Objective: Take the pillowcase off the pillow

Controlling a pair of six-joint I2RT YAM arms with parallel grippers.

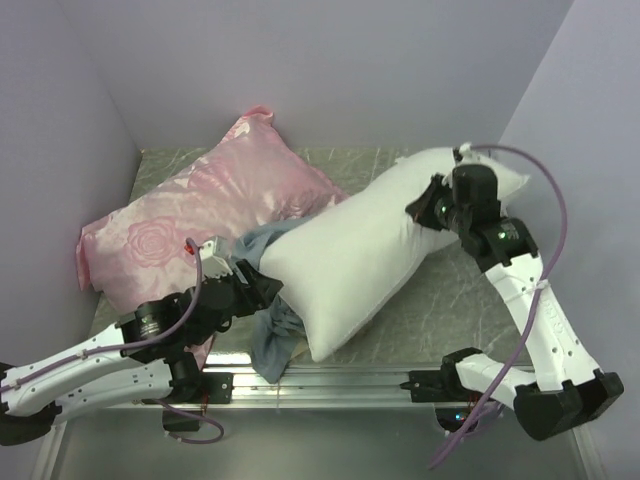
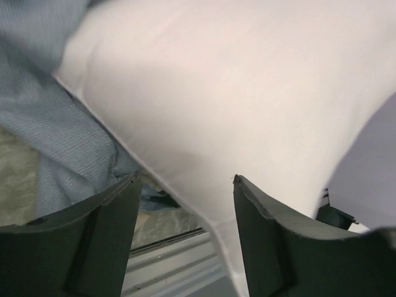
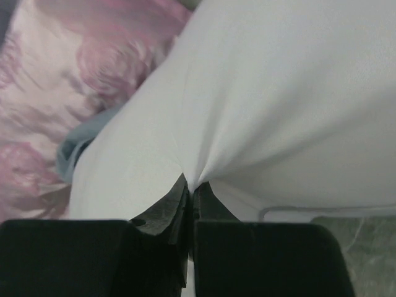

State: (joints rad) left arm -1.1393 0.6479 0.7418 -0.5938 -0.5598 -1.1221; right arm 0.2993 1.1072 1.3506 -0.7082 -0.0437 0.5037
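The plump white pillow (image 1: 370, 255) lies diagonally across the table, bare. The grey-blue pillowcase (image 1: 275, 335) is bunched under and beside its near left corner, and shows in the left wrist view (image 2: 43, 130) and the right wrist view (image 3: 77, 145). My left gripper (image 1: 262, 285) is open at the pillow's near left edge (image 2: 204, 111), with the pillow's seam between its jaws and the pillowcase to the left. My right gripper (image 1: 422, 208) is shut on a pinch of the pillow's white cloth (image 3: 193, 179) near the middle of its top side.
A shiny pink rose-patterned pillow (image 1: 190, 225) lies at the back left against the wall, also in the right wrist view (image 3: 68, 68). A metal rail (image 1: 330, 380) runs along the table's near edge. Purple walls close in the back and both sides.
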